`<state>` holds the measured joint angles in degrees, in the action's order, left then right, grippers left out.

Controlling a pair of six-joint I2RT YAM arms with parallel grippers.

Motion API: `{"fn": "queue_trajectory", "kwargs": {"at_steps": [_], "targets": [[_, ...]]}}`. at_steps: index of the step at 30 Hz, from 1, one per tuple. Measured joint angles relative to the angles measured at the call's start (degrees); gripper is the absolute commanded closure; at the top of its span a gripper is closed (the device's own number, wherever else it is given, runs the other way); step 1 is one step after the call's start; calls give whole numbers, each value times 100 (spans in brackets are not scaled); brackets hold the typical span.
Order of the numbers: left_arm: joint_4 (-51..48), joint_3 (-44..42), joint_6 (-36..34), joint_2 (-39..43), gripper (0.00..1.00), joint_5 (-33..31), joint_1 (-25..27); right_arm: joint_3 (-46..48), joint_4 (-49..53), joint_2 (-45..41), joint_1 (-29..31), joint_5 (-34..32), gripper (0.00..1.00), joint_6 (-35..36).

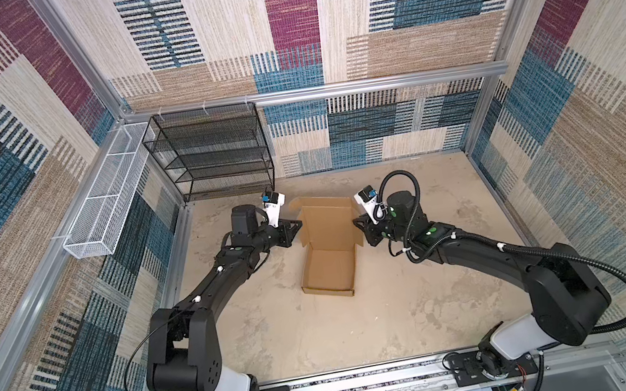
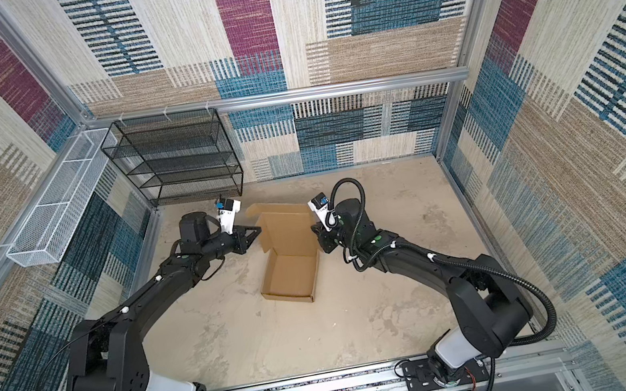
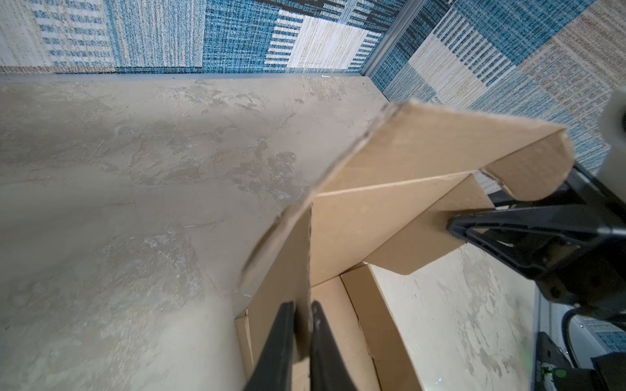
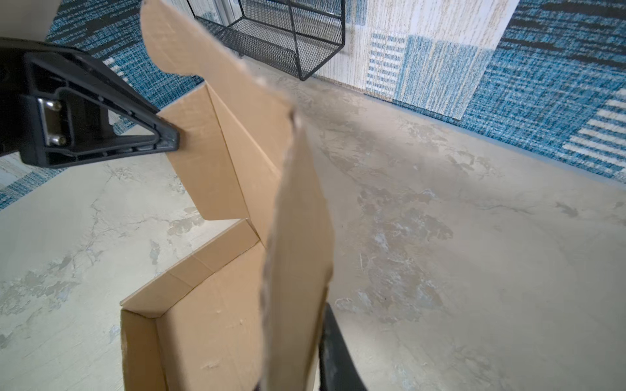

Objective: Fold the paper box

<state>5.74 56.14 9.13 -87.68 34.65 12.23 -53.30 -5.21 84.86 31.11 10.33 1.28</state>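
The paper box (image 1: 329, 272) is plain brown cardboard standing on the tabletop in both top views, its tray (image 2: 291, 275) formed and its lid panel (image 1: 327, 219) raised at the far end. My left gripper (image 1: 298, 224) is at the lid's left side flap. In the left wrist view the left gripper (image 3: 303, 308) is closing on that flap's edge (image 3: 288, 257). My right gripper (image 1: 356, 224) is partly open around the right side flap (image 4: 298, 237). One black finger (image 4: 333, 342) lies against the flap there, and the flap hides the other finger.
A black wire mesh rack (image 1: 212, 152) stands against the back wall at the left. A white mesh basket (image 1: 105, 194) hangs on the left wall. Patterned walls enclose the stained beige tabletop (image 1: 424, 306), and a metal rail (image 1: 372, 381) runs along the front.
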Motion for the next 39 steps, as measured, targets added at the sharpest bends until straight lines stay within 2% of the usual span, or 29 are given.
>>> {"fn": "queue_trajectory", "kwargs": {"at_steps": [7, 10, 15, 24, 34, 39], "targets": [[0, -13, 144, 92, 100, -304, 26, -70, 13, 26, 46, -197, 86, -153], [44, -107, 205, 186, 100, -457, 57, -138, 46, 33, 72, -337, 85, -245], [236, -382, 365, 343, 100, -728, 173, -293, 234, 85, 164, -496, 77, -415], [557, -811, 726, 662, 100, -1281, 372, -520, 588, 190, 337, -846, 76, -645], [557, -1049, 826, 1145, 100, -1888, 529, -553, 861, 157, 448, -1150, 73, -1045], [549, -1137, 855, 1320, 100, -2105, 634, -557, 962, 149, 533, -1211, 75, -1193]]}}
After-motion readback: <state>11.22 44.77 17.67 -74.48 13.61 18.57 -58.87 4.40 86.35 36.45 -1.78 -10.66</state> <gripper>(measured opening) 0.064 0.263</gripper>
